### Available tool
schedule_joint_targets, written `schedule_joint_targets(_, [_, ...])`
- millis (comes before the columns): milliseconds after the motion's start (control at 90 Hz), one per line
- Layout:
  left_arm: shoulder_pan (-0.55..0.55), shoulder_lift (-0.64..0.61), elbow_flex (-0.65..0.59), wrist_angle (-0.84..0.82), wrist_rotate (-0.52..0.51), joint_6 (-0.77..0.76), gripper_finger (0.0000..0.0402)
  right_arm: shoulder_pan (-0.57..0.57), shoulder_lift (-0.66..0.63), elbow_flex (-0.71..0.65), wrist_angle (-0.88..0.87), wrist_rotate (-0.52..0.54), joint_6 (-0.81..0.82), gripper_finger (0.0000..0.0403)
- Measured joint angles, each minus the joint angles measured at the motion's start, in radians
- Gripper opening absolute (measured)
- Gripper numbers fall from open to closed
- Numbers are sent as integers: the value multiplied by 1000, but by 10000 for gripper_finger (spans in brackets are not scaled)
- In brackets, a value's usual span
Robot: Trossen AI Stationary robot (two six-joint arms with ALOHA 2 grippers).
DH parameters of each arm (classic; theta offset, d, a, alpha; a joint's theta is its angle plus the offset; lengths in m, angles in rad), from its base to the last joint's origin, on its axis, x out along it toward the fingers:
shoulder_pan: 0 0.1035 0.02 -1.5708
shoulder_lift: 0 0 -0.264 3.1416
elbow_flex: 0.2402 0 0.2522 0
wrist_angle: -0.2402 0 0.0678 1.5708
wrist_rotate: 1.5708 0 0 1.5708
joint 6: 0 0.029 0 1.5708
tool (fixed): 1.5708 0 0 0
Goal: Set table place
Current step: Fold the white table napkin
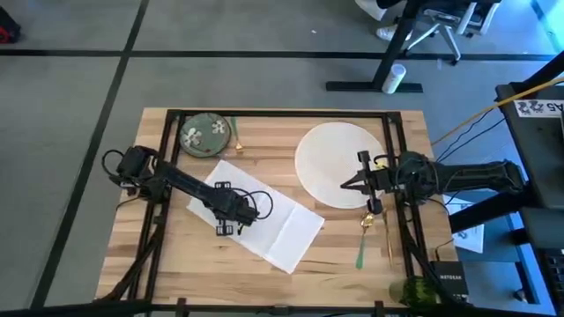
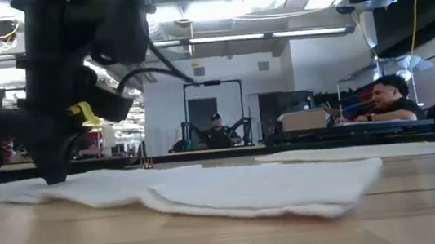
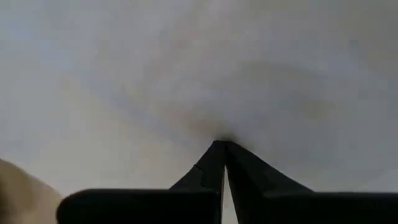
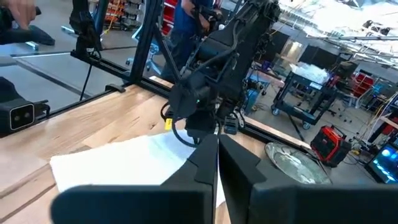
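A white napkin lies askew and flat on the table, near its middle. My left gripper stands on the napkin's left part, pointing down, shut. A large white placemat sits at the far right. My right gripper hovers over the placemat's right part, level, pointing toward the table's left edge, shut with nothing in it. The green flowered dish rests in the far left corner. Gold cutlery with green handles lies near the right edge. My left gripper comes straight down on the napkin. Its shut fingertips meet on the cloth's top surface, away from any edge. The napkin lies flat on the table around them. Whether any cloth is caught between the tips I cannot tell.
One gold piece lies beside the dish. A green tumbler shows at the near right corner. Black frame bars run along the table's far edge and sides. Bare wood lies along the near left. People sit in the room beyond.
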Motion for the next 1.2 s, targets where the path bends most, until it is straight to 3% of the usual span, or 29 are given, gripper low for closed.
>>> schedule_joint_targets(156, [-44, 1, 20, 77, 47, -9, 0, 0, 0, 0, 1, -4, 0, 0])
schedule_joint_targets(356, [-89, 4, 66, 32, 58, 31, 0, 0, 0, 0, 8, -20, 10, 0])
schedule_joint_targets(600, [-116, -40, 172, -132, -112, 97, 0, 0, 0, 0, 186, -119, -32, 0])
schedule_joint_targets(722, [-101, -62, 179, -216, -140, 121, 0, 0, 18, 0, 148, -142, -9, 0])
schedule_joint_targets(811, [-79, -62, 178, -299, -154, 133, 0, 11, 74, 0, 49, -134, 45, 0])
schedule_joint_targets(933, [-46, -64, 157, -329, -193, 144, 0, 83, 212, 0, -19, -32, 84, 0])
schedule_joint_targets(1200, [23, -63, 46, -222, -196, 191, 0, 247, 539, 0, 21, 88, 244, 0])
